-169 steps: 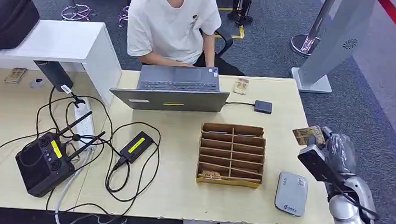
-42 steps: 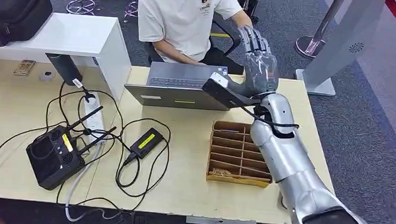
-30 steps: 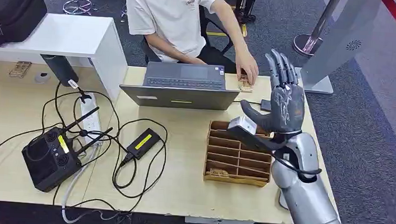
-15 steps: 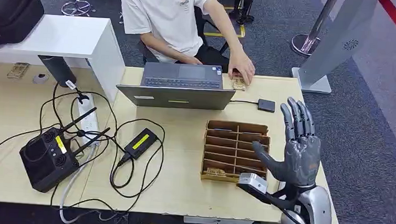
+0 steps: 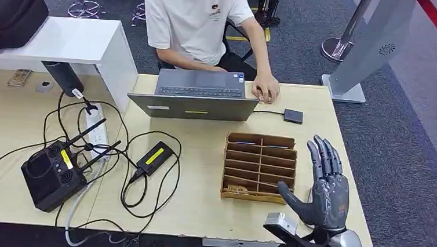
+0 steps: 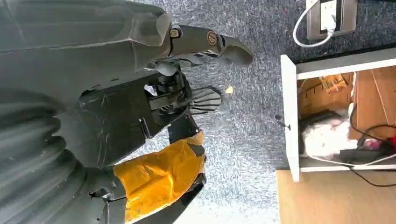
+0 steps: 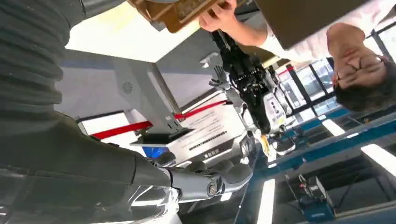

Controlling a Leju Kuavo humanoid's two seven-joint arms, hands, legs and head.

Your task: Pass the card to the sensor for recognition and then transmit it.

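My right hand [image 5: 325,186] stands upright over the table's near right corner, fingers spread, holding nothing. Its grey thumb [image 7: 205,183] sticks out free in the right wrist view. A person's hand [image 5: 266,93] rests on the table to the right of the laptop [image 5: 197,99] and covers whatever lies under it. The wooden card organizer [image 5: 261,143] sits just to the left of my right hand, with one card [image 5: 233,189] in its front left slot. My left hand [image 6: 140,112] hangs over the grey carpet with nothing in it. The grey reader seen earlier is hidden behind my right hand.
A small black box [image 5: 293,116] on a cable lies right of the laptop. On the left half of the table [image 5: 199,206] are a black remote controller, a power strip and looped cables. A person sits behind the laptop. A grey stand [image 5: 372,47] rises at the back right.
My right hand, holding a card 5.6 s ago, reached toward the person, then drew back empty to the near right corner. The person's hand came down beside the laptop.
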